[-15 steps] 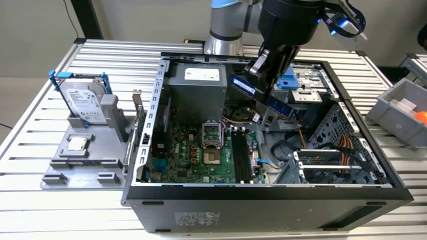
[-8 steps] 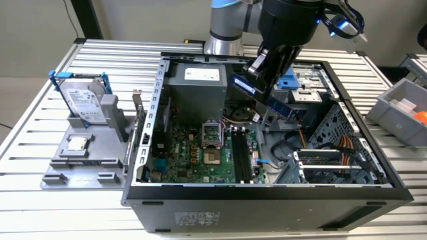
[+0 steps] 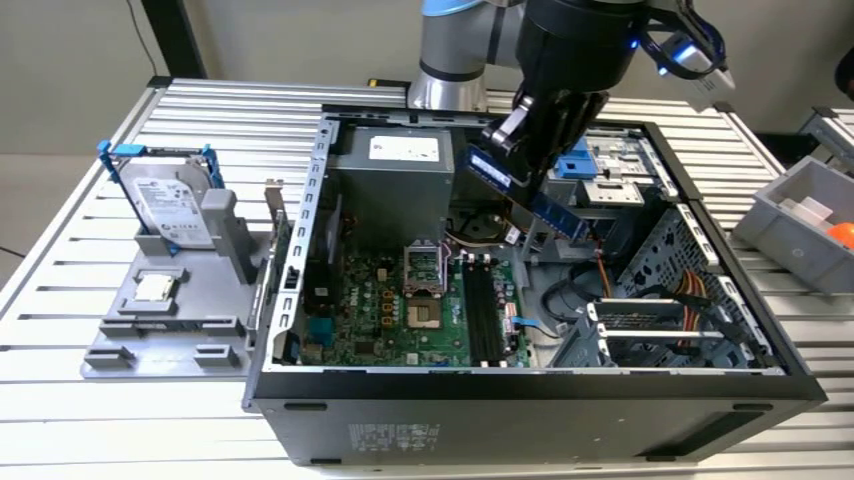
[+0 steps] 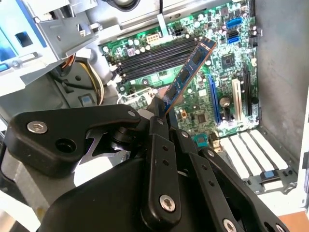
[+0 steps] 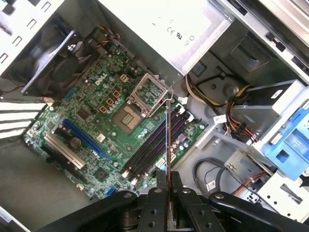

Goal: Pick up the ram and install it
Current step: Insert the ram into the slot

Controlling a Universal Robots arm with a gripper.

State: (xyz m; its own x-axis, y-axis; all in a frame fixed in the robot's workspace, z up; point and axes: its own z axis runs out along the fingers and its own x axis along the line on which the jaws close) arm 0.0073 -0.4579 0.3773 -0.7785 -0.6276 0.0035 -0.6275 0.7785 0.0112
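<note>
The bench (image 3: pixel 67 400) is a ribbed metal surface, and the room beyond it is plain beige. An open computer case (image 3: pixel 534 410) lies on its side on the bench. At the exterior view's left, a grey fixture (image 3: pixel 160 330) carries the hard drive (image 3: pixel 171 205) in a blue frame. The drive bears a white printed label, and the power supply (image 3: pixel 400 165) bears another. At the exterior view's right stands a grey bin (image 3: pixel 801 215).

The fingers of the gripper (image 3: pixel 518 150) are clamped around the middle of the ram (image 3: pixel 561 215). The ram hangs tilted in the air above the motherboard (image 3: pixel 387 310), clear of the memory slots (image 3: pixel 483 310). In the first wrist view you see the ram (image 5: pixel 167 135) edge-on, as a thin line over the slots. In the second wrist view you see its flat face with chips (image 4: pixel 186 77).
</note>
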